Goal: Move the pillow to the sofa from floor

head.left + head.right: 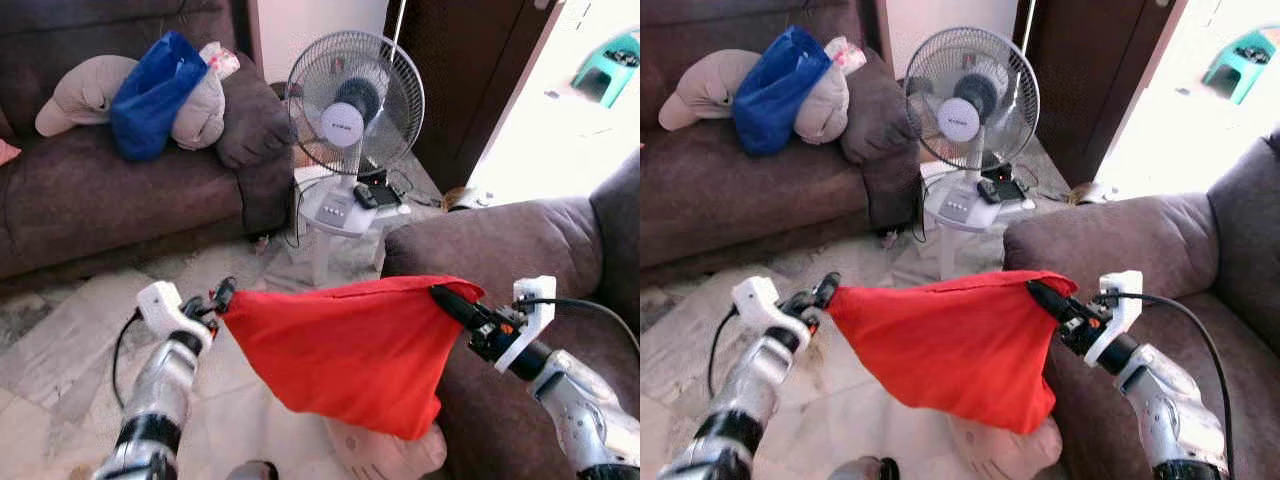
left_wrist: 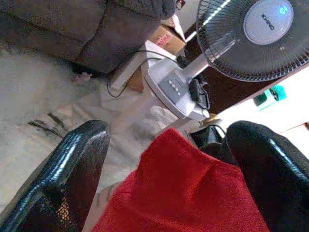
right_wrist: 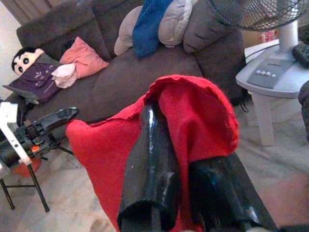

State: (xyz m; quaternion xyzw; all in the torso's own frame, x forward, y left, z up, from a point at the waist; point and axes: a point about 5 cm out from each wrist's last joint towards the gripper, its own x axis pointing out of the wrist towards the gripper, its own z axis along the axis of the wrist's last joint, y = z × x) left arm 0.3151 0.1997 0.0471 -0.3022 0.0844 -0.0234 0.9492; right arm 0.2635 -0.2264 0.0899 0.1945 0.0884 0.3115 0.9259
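Marble floor (image 1: pixel 60 350) lies below. Red cloth (image 1: pixel 350 350) hangs mid-air, with the sofa arm (image 1: pixel 480 235) at two o'clock. Left claw (image 1: pixel 222 297) and right claw (image 1: pixel 445 297) each pinch a top corner; it sags, soft and light.

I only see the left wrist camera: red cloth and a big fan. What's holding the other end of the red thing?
Observer: The right tool is shut on the red cloth's far corner, and the cloth hangs between both tools.
Operator: Is it off the floor?
Observer: Yes. In the head view it hangs in the air above the tiled floor, with the left tool pinching the opposite corner.
Operator: Where's a sofa to put it on?
Observer: The near sofa is right beside the right tool, on the robot's right.
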